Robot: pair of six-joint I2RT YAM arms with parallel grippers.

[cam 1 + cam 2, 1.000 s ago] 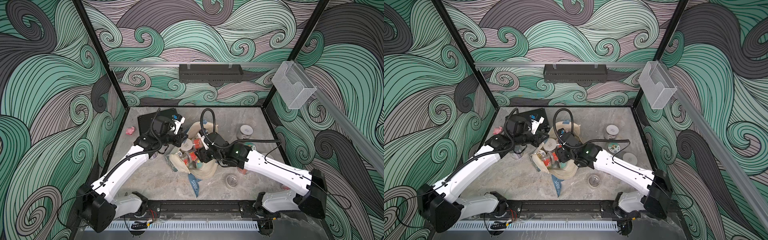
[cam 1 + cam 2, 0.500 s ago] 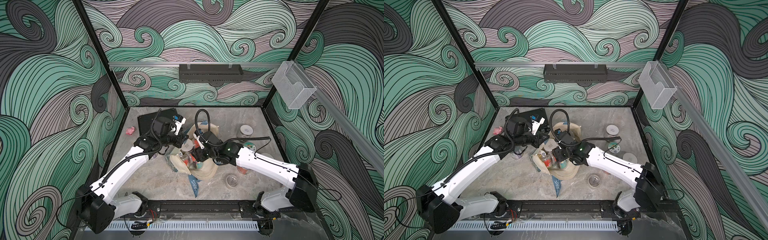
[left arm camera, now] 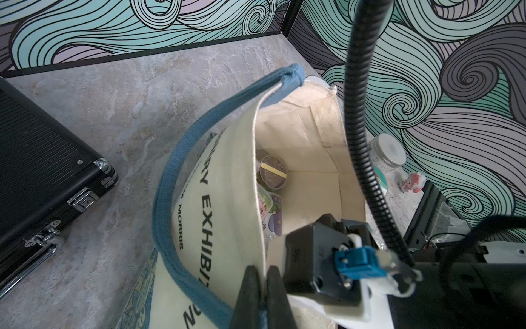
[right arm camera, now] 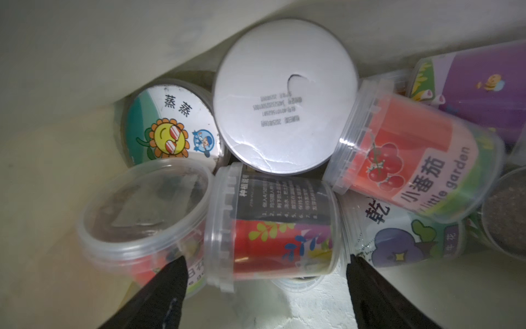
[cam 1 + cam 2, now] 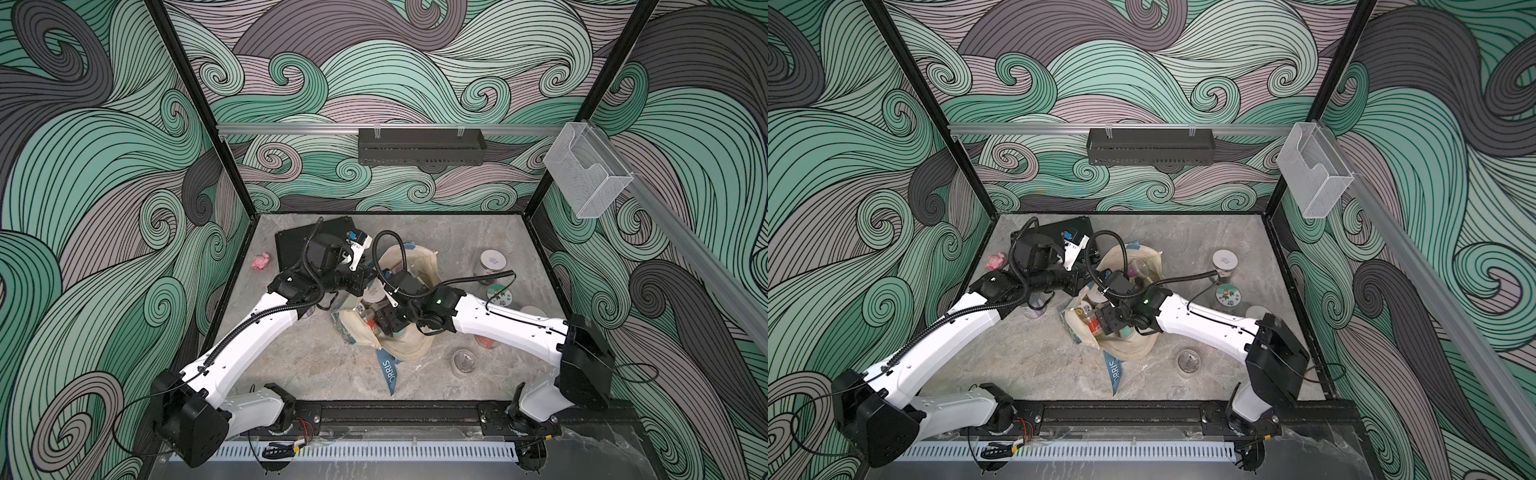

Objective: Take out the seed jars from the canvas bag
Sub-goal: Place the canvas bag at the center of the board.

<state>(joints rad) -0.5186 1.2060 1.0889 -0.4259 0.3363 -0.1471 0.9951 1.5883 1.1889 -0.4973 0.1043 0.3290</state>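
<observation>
The cell was enclosed by walls [image 5: 104,208] papered in teal and grey waves, and its floor was formed by a grey marbled tabletop [image 5: 316,361]. One black slotted tray [image 5: 422,146] was hung on the rear rail at upper centre of both top views, and one clear plastic holder [image 5: 586,174] was fixed at upper right. The canvas bag [image 5: 409,347] was slumped just right of centre on the tabletop, with one blue strap [image 5: 388,374] trailed toward the lower edge. One black ribbed case [image 5: 291,245] was laid flat to the bag's upper left. The bag's rim was pinched between the closed-up jaws of the left gripper [image 3: 263,296]. The right gripper [image 4: 266,257] was sunk inside the bag, its jaws spread wide on either side of a lying red-labelled jar [image 4: 273,225], a gap being left on each side. Eight seed jars [image 4: 284,96] were counted inside the bag, that one included. Outside it, four were counted toward the right of a top view: a white-lidded jar [image 5: 492,264], a flower-stickered jar [image 5: 500,296], a pale lid [image 5: 532,311] half hidden by the right arm [image 5: 511,328], and a clear-lidded jar [image 5: 464,362] at lower right. A pink toy [image 5: 261,262] was set at the tabletop's left edge, and a second pink toy [image 3: 412,182] was shown near the white-lidded jar.
</observation>
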